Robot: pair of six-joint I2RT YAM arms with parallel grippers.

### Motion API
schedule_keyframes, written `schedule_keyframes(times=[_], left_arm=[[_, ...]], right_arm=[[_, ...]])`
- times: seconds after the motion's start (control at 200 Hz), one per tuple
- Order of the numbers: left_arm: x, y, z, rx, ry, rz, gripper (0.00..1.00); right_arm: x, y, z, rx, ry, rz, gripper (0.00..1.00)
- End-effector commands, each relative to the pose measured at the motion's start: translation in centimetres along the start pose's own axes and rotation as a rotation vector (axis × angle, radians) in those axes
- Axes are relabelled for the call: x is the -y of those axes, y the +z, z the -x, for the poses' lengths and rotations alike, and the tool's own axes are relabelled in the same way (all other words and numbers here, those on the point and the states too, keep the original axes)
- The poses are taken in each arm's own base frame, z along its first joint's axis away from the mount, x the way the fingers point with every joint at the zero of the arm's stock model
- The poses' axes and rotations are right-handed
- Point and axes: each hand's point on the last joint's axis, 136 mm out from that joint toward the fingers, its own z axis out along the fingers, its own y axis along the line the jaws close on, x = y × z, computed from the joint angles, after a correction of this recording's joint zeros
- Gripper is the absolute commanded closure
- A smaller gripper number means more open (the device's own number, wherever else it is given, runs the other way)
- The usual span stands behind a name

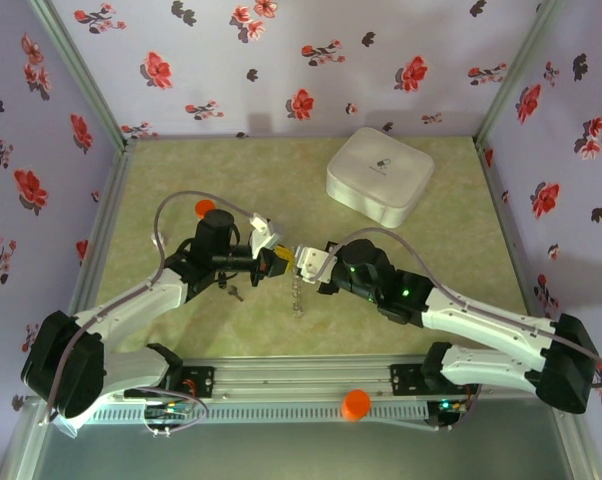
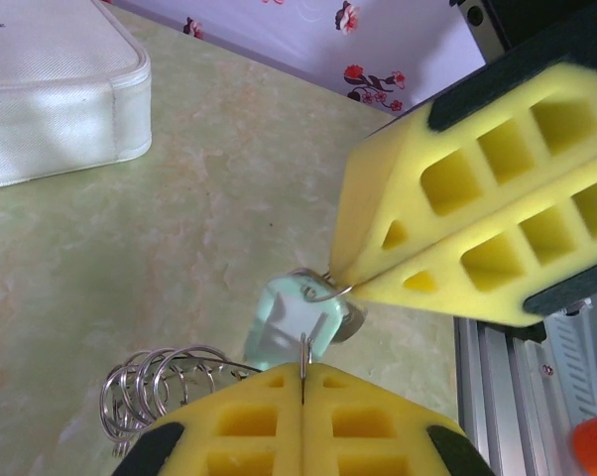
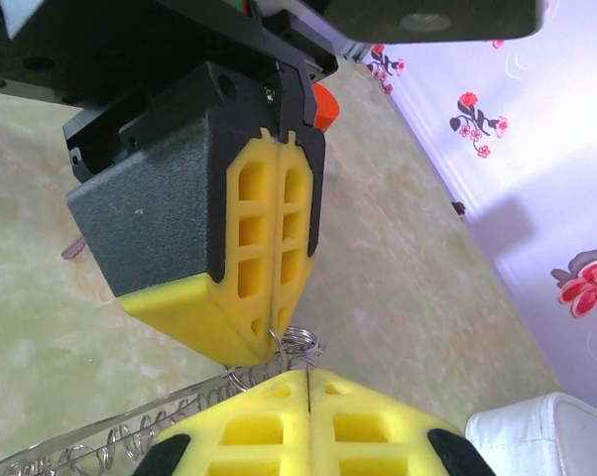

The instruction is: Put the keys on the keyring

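Both grippers meet nose to nose over the middle of the worktop [image 1: 231,170], each pinched fully shut. The left gripper [image 2: 303,375] has a thin wire loop of the keyring [image 2: 165,369] caught in its seam. The right gripper [image 2: 343,285] nips another loop at about 3 o'clock from it, with a pale see-through tag [image 2: 291,322] between them. In the top view the rest of the keyring trails slack toward 6 o'clock. It looks light, floppy and slippery, so a pinch right beside its opening, with the span kept taut between both grippers, seems wisest. What I take for the keys [image 1: 233,292] lies on the worktop at roughly 8 o'clock from the grippers. They look tiny, flat and hard, and are probably best taken by the head, leaving the hole free.
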Motion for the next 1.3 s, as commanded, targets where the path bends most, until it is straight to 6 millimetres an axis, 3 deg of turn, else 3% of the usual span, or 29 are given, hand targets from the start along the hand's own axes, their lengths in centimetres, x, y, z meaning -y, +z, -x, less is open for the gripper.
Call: schedule_keyframes(times=[0.0, 0.26, 0.75, 1.01, 1.3], left_arm=[[0.4, 0.0, 1.0, 0.017, 0.036, -0.024, 1.00], [0.5, 0.0, 1.0, 0.018, 0.039, -0.025, 1.00], [0.5, 0.0, 0.9, 0.017, 0.038, -0.027, 1.00], [0.5, 0.0, 0.9, 0.017, 0.037, -0.027, 1.00], [0.5, 0.0, 1.0, 0.021, 0.040, -0.025, 1.00]], right_arm=[[-0.7, -0.4, -0.1, 0.007, 0.008, 0.030, 1.00], [-1.2, 0.5, -0.2, -0.005, 0.022, 0.061, 1.00], [0.0, 0.3, 0.7, 0.032, 0.028, 0.003, 1.00], [-0.4, 0.5, 0.8, 0.040, 0.029, 0.019, 1.00], [-0.6, 0.9, 0.1, 0.009, 0.023, 0.020, 1.00]])
